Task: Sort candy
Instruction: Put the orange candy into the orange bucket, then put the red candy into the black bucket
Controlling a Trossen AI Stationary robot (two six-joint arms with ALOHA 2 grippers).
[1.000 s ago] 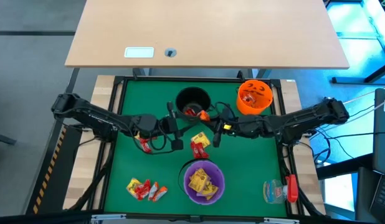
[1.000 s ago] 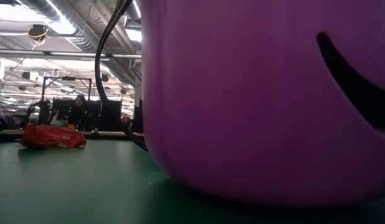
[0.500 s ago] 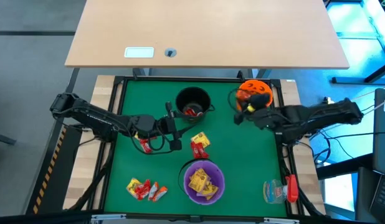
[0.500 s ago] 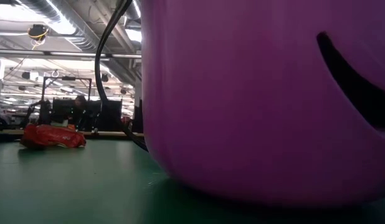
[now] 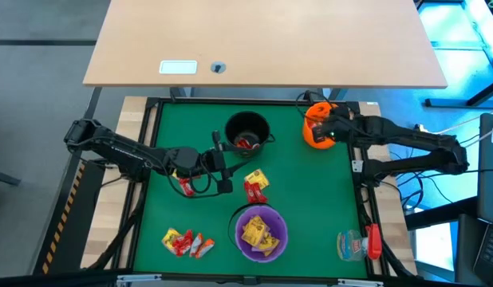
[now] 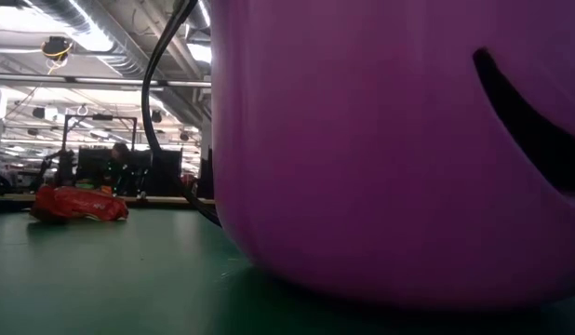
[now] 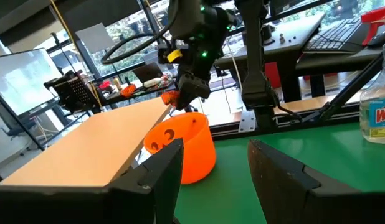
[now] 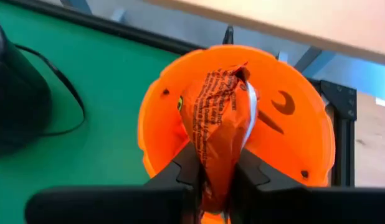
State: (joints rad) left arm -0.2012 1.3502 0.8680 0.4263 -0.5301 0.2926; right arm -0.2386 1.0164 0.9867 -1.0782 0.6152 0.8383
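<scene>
My right gripper (image 5: 317,127) hangs over the orange bowl (image 5: 325,126) at the far right, shut on an orange-wrapped candy (image 8: 220,118). My left gripper (image 5: 224,165) stands open and level near the table's middle, beside the black bowl (image 5: 246,131), with nothing between its fingers (image 7: 160,177). It looks toward the orange bowl (image 7: 183,146). Yellow and red candy (image 5: 255,186) lies at the centre. Red and yellow candy (image 5: 186,241) lies near-left. The purple bowl (image 5: 261,231) holds yellow candy. My right gripper pinches the orange candy's lower part (image 8: 216,168) between its two fingers (image 8: 187,168). The fingers slant downward from the table's right side. The candy sticks out beyond the fingertips, lifted clear, over the orange bowl's opening.
A clear spray bottle with a red part (image 5: 360,243) lies at the near right corner. In the low view the purple bowl (image 6: 399,140) fills most of the picture, with red candy (image 6: 78,205) on the mat behind it. A wooden table (image 5: 262,40) stands beyond the far edge.
My right gripper has carried the orange candy from beside the black bowl toward the table's far right, tipping its fingers downward and rolling, and now stands over the orange bowl.
</scene>
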